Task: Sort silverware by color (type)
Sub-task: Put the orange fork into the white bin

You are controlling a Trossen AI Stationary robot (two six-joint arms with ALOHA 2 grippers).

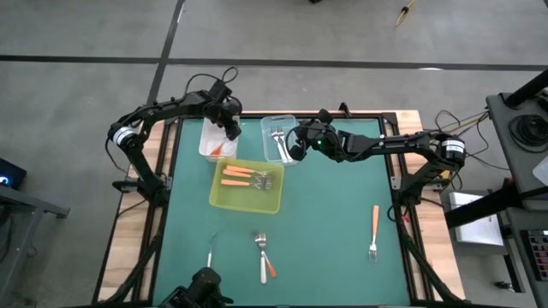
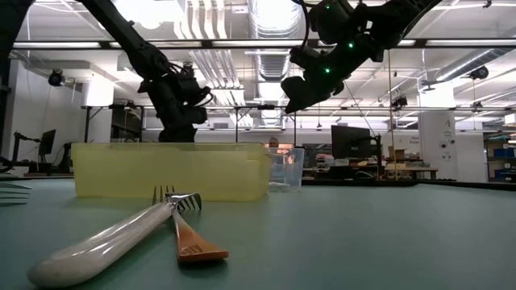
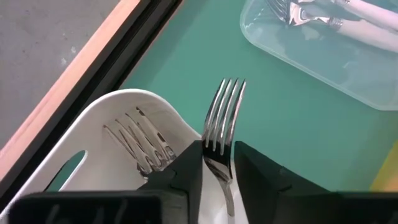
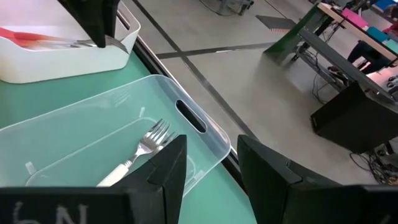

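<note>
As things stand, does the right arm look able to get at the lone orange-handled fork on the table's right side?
Probably yes. The right gripper hangs open and empty above the clear tub, and the orange-handled fork lies alone on bare mat on that arm's side, with nothing between them.

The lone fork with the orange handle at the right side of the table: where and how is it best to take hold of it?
Probably grip the orange-handled fork at mid-handle, coming straight down from above. It lies flat on the green table, handle toward the far edge, tines toward the near edge, with nothing close to it. Set the tool's fingers across the narrow handle; the right tool, open over the clear tub, is on that side.
</note>
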